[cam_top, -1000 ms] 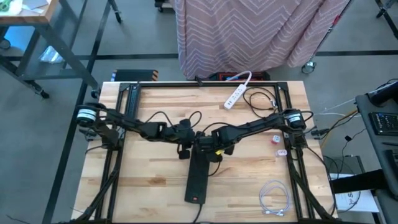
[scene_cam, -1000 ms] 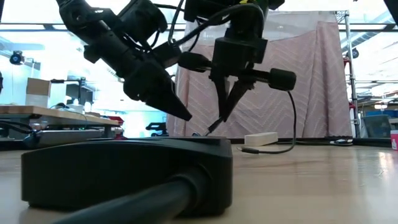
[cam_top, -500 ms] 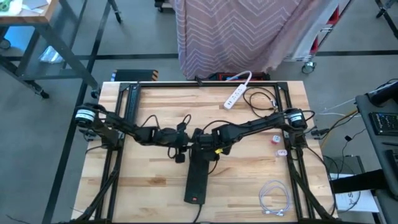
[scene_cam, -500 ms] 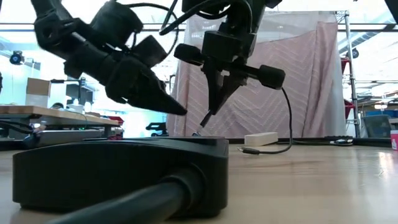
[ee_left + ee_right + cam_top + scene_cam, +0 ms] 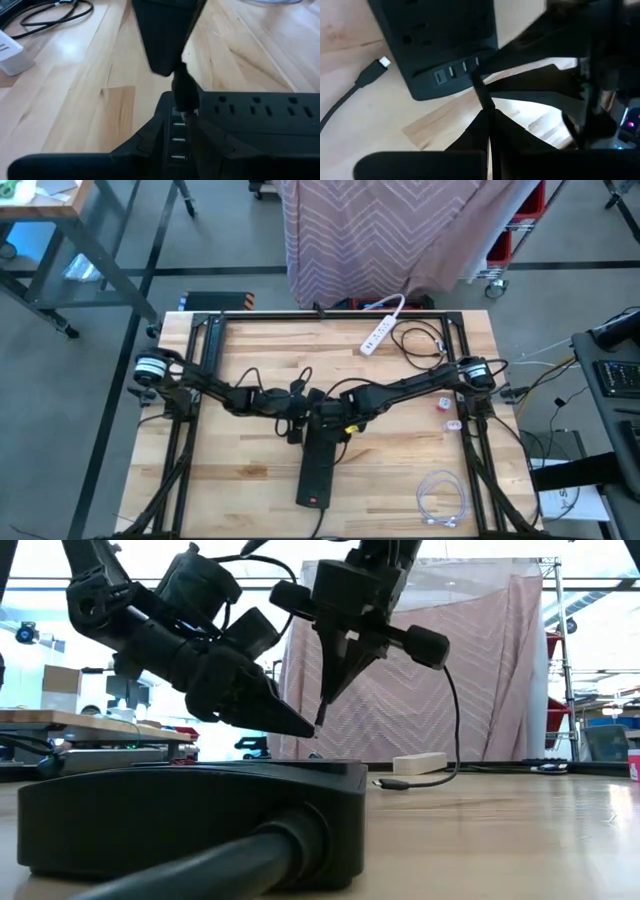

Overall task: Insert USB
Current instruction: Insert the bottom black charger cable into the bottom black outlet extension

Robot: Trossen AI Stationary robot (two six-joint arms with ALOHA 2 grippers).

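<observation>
A black power strip (image 5: 318, 465) lies flat on the wooden table, its row of USB ports (image 5: 178, 140) at the far end. Both grippers meet over that end. My right gripper (image 5: 322, 720) points steeply down and is shut on a thin black USB plug (image 5: 184, 92). The plug's free end hangs over the ports; in the low view it stands clear above the strip (image 5: 200, 810). My left gripper (image 5: 303, 727) slants down from the table's left, its fingers a narrow gap apart with nothing between them. Through that gap the ports show. My right gripper pinches the USB plug's back end (image 5: 485, 106) between its two fingertips, from above, slanting down. The plug sticks out below the fingers in line with them. Its free end (image 5: 181, 114) points at the strip's ports, and the plug is lifted clear.
A black cable with a silver-tipped plug (image 5: 382, 62) lies on the table beside the strip's far end. Farther back are a white power strip (image 5: 380, 330) and loose black cable (image 5: 420, 338). A coiled white cable (image 5: 440, 500) lies near right; small items (image 5: 443, 405) sit by the right arm's base.
My left gripper has tipped closer to level, its tips staying near the strip's far end. My right gripper has risen a little with the plug, whose free end now stands higher above the strip.
</observation>
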